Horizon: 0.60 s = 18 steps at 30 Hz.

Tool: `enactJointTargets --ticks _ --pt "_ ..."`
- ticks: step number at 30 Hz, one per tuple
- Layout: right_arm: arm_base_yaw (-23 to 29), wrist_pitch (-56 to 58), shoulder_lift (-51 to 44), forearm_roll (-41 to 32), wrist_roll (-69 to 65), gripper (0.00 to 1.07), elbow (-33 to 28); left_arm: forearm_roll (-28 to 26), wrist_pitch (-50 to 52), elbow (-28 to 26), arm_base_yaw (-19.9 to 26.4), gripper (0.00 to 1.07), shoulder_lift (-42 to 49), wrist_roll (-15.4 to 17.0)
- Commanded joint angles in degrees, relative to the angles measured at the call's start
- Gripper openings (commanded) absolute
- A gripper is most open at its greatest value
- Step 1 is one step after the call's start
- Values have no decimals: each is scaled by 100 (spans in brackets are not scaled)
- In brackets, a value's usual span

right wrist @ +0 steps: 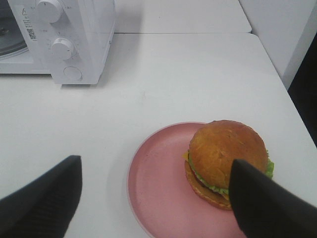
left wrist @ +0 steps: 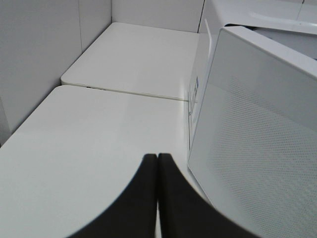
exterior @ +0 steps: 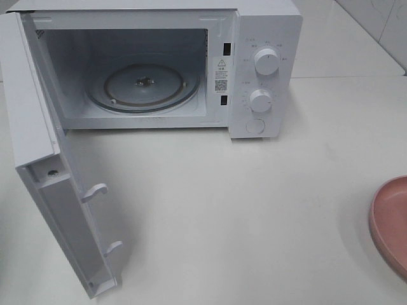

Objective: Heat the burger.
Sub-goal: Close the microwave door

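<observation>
On round pink plate point(right wrist: 158, 188): glossy domed burger point(right wrist: 225, 153)

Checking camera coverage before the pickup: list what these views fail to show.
- Burger: outside the exterior high frame; only the pink plate rim shows there.
- Burger's near side: hidden by a right end effector finger.
- Microwave dial labels: too small.
- Both arms: absent from the exterior high view.

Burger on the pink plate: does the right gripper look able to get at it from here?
Probably yes: the right gripper is open, the burger sits uncovered on the plate, and nothing lies between them.
</observation>
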<state>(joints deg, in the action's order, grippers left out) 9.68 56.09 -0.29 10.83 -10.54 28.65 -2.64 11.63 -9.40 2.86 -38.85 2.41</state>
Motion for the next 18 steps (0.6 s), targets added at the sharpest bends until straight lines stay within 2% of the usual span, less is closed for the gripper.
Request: enactJointTargets --ticks 1,2,4,5,6,7,8,9,10,12,18 --pt "-34 -63 -143 17 29 76 -11 447 590 6 6 0 -413 160" --pt "-34 -63 -143 17 29 76 -11 447 590 6 6 0 -413 160" --pt "-34 -63 -143 17 29 76 -11 1232 1123 6 6 0 -848 842" --pt "-34 -63 -143 17 29 76 -11 1232 1123 6 6 0 -848 842" --pt "-34 -63 -143 17 29 76 -11 1409 1278 6 6 0 -928 1008" --pt "-34 -63 -143 17 29 76 -11 1891 1587 6 6 0 -1112 1409" --pt "-34 -63 -143 17 29 76 -11 1891 1587 6 6 0 -1112 1409" --pt "-34 -63 -143 17 29 76 -11 2355 1902 6 6 0 -1295 1690" --pt "-34 -63 -143 17 29 76 -11 2355 1902 6 6 0 -1295 1690" --pt "-34 -63 -143 17 29 76 -11 2790 2406 6 6 0 -1604 1896" --pt "-34 -63 -143 17 29 76 -11 3037 3272 -29 6 0 -2355 1960"
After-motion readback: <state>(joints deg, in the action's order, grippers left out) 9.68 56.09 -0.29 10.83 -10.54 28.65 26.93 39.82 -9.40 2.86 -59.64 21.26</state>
